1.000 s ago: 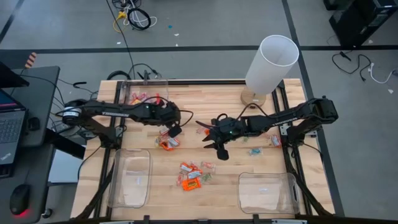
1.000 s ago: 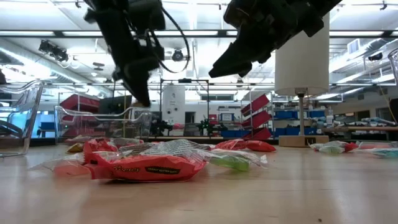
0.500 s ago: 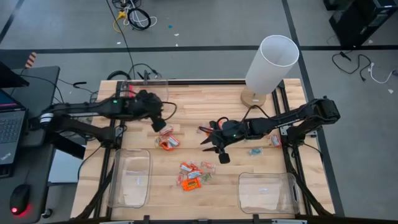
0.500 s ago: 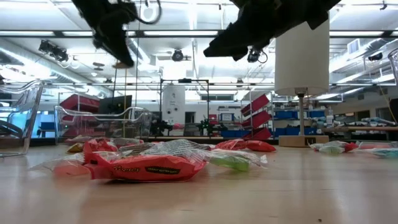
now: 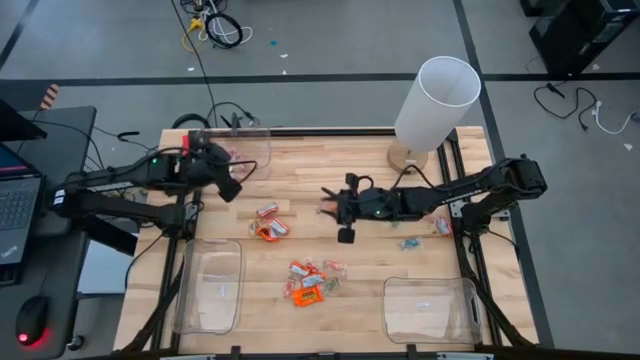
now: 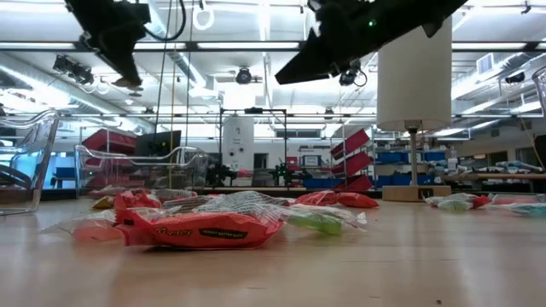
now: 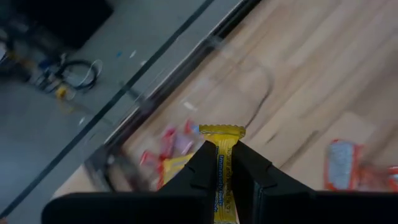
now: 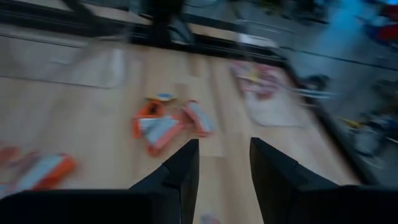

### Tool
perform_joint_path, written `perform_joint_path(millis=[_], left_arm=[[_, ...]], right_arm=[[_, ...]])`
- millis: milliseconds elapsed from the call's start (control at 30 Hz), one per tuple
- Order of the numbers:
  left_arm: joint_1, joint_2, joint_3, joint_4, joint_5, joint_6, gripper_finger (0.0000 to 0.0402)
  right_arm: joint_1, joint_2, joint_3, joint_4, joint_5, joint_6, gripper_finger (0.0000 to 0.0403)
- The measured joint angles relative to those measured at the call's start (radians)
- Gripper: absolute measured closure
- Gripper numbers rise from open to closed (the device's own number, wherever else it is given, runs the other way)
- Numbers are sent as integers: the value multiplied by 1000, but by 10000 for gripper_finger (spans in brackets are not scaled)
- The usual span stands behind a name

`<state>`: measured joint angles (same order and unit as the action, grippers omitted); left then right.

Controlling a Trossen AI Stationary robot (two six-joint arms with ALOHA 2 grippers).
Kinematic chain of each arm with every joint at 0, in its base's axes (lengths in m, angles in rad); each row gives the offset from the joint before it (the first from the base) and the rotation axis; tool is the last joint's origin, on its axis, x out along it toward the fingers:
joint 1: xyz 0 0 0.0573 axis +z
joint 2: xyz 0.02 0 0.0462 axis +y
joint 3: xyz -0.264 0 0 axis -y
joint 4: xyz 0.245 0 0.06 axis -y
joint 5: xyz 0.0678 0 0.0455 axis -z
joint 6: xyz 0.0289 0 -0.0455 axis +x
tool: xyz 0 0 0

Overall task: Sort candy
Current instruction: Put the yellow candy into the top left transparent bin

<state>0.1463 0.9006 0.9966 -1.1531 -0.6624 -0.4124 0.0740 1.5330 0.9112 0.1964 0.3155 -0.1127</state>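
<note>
Far bin: sitting at the far left edge of the surface, holding several pink and yellow candies.
Near bins: left one and right one showing no candy.
Change: left gripper having travelled from mid-surface toward the far bin; right gripper having drawn back slightly.
Left jaws: clenching a yellow candy.
Right jaws: standing released, gripping nothing, hovering above the surface.
Loose candy: orange pieces and a near cluster lying mid-surface.

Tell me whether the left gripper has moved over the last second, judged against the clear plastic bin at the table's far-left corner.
Yes. The left gripper, shut on a yellow-wrapped candy, has travelled from mid-table toward the clear plastic bin and now hovers beside it.
</note>
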Motion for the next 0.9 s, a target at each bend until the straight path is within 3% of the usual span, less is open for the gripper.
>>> perform_joint_path(millis=[333,700,900], left_arm=[[106,2,-55,-21,-24,-10,373],[259,48,-68,15,-21,-2,374],[344,147,-68,128,26,137,374]], right_arm=[[-38,0,0,-21,180,39,275],[-51,0,0,-33,185,39,275],[-52,0,0,-33,185,41,275]])
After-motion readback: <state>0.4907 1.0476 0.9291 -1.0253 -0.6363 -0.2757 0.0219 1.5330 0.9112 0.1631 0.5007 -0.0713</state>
